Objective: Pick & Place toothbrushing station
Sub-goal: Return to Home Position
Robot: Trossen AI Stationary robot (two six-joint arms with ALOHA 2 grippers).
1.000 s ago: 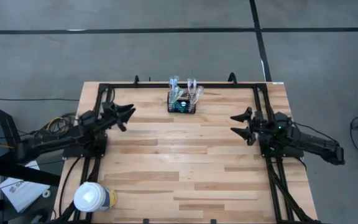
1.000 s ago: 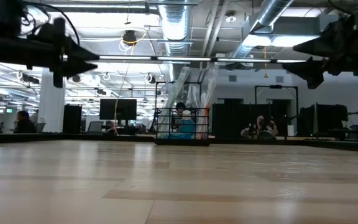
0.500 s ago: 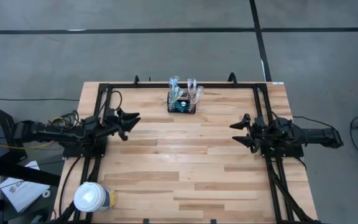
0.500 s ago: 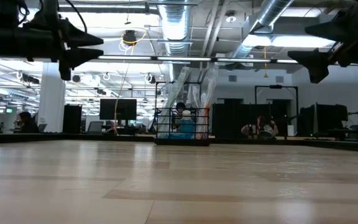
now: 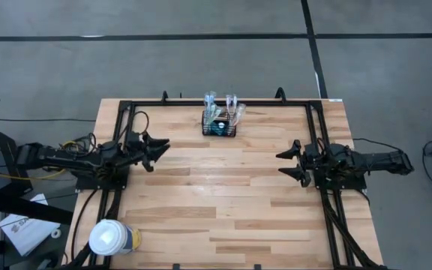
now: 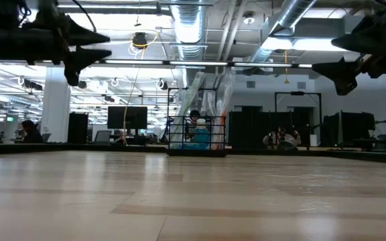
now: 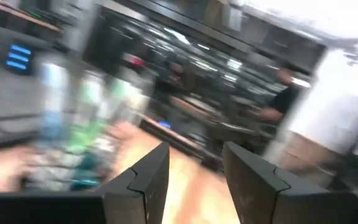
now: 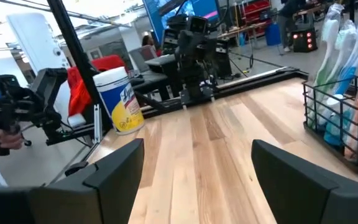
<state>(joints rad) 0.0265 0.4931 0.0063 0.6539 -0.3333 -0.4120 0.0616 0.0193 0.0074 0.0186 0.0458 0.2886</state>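
The toothbrushing station, a small black wire-mesh basket (image 5: 220, 124), stands on its base near the table's far edge, holding upright toothbrushes and teal tubes. It also shows in the low view (image 6: 197, 136), in the right wrist view (image 8: 344, 118) and, blurred, in the left wrist view (image 7: 73, 155). My left gripper (image 5: 156, 146) is open, held above the table at the left, well short of the basket. My right gripper (image 5: 289, 163) is open, above the table at the right, also apart from the basket.
A white-lidded yellow-blue cup (image 5: 113, 238) stands at the table's near left corner. A black frame (image 5: 223, 103) runs along the table's far and side edges. Bare wood lies between the two arms. People show in the room beyond.
My left gripper has gone a little toward the table's near side, and its arm has swung to lie more level. My right gripper has gone down toward the table's near edge and turned, and its arm has straightened. The basket has kept still.
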